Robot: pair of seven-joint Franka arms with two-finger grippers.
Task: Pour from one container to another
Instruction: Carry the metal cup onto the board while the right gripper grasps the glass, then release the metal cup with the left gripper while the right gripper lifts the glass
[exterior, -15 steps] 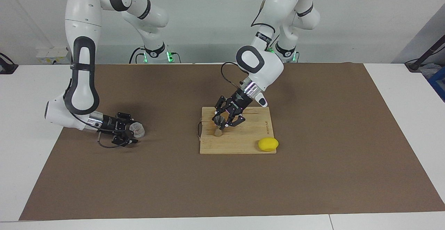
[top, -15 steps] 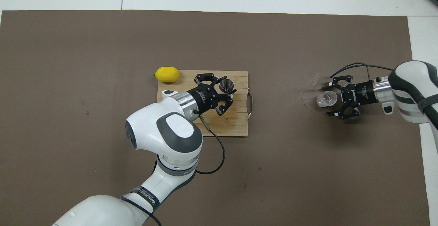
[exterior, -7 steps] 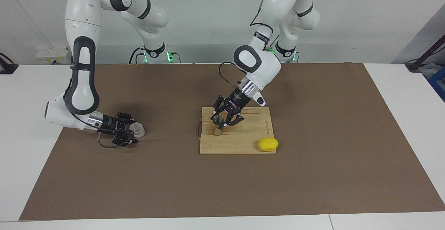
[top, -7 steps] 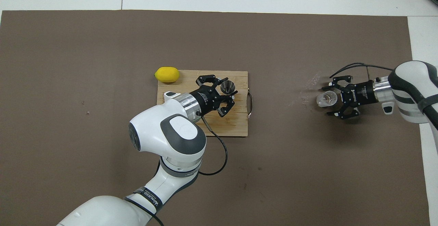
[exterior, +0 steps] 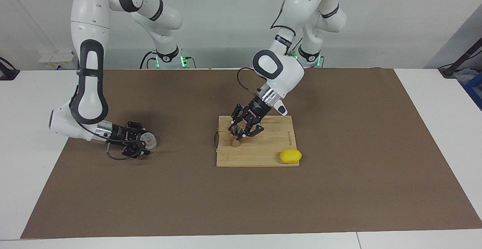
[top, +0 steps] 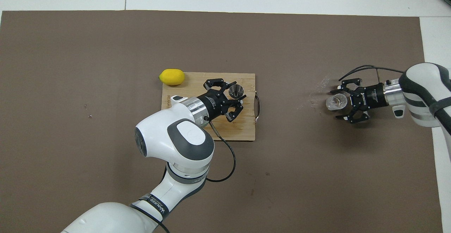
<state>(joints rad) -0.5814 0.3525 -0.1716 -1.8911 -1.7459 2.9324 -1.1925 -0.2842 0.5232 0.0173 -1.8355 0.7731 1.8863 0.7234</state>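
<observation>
On the cutting board, a lemon lies near the jigger.

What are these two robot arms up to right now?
The left gripper is shut on a small silver metal hourglass-shaped jigger standing on a wooden cutting board, with a yellow lemon at the board's corner. Toward the right arm's end of the brown mat, the right gripper sits around a short clear ribbed cup. No pouring yet.
</observation>
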